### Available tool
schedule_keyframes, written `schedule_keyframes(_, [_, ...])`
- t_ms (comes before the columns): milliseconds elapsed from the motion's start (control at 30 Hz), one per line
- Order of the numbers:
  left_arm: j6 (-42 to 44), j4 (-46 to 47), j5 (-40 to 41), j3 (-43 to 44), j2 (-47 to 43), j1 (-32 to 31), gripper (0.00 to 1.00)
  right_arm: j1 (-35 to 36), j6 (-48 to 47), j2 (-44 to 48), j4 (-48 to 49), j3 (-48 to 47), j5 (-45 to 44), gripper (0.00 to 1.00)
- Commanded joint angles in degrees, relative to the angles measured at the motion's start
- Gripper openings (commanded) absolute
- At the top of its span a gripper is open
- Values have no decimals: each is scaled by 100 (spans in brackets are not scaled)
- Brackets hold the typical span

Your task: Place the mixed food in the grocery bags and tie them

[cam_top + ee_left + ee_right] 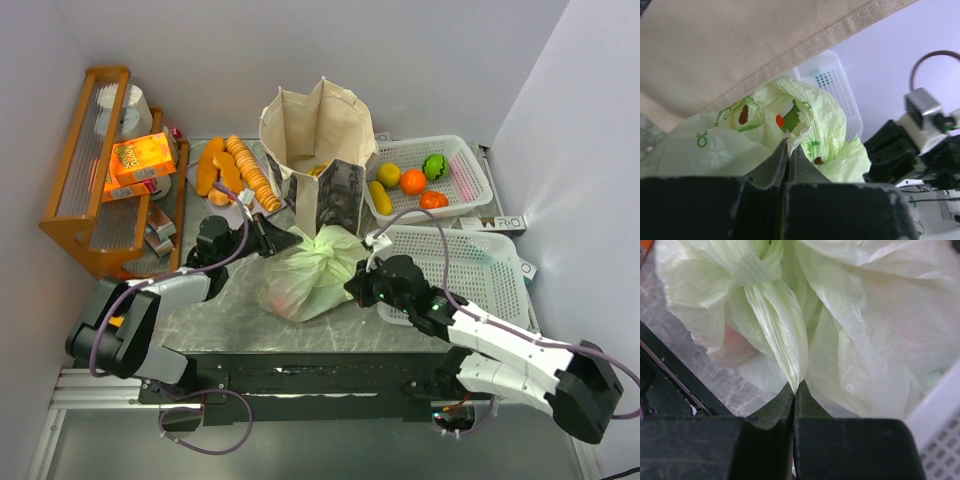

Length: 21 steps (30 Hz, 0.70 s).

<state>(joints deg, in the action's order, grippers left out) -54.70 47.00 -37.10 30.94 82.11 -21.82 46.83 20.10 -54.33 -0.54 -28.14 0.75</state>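
While both pairs of fingers are pinched shut on plastic, the pale-green bag [315,268] sits mid-desk [215,318], just in front of the canvas tote [318,140]. My left fingers [784,156] clamp a crumpled bit of its neck. My right fingers [789,396] clamp a pleated strip below what looks like a half-formed knot (I can't tell whether it is cinched). An uneven pull could tear the thin film or slip a strand free, and a hard tug might drag the bag into the tote.
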Motion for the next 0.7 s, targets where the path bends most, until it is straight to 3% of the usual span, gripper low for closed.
schedule_keyframes(0, [606, -575, 639, -18, -739, 64, 1, -42, -41, 754, -937, -709, -479, 2])
schedule_keyframes(100, [1038, -1306, 871, 131, -1108, 82, 1, -51, -102, 1107, -1220, -763, -743, 3])
schedule_keyframes(233, [1093, -1422, 767, 193, -1179, 91, 1, -86, -94, 1117, -1204, -676, -806, 2])
schedule_keyframes(333, [917, -1098, 495, 132, -1013, 91, 1, -104, -6, 889, -950, -535, -630, 11])
schedule_keyframes(433, [646, -729, 257, -26, -864, 91, 1, -112, 12, 539, -634, -438, -340, 28])
schedule_keyframes(567, [618, -622, 212, -88, -854, 82, 1, -112, -6, 344, -492, -491, -207, 34])
schedule_keyframes(667, [653, -683, 238, -88, -889, 82, 1, -113, -41, 212, -430, -517, -129, 32])
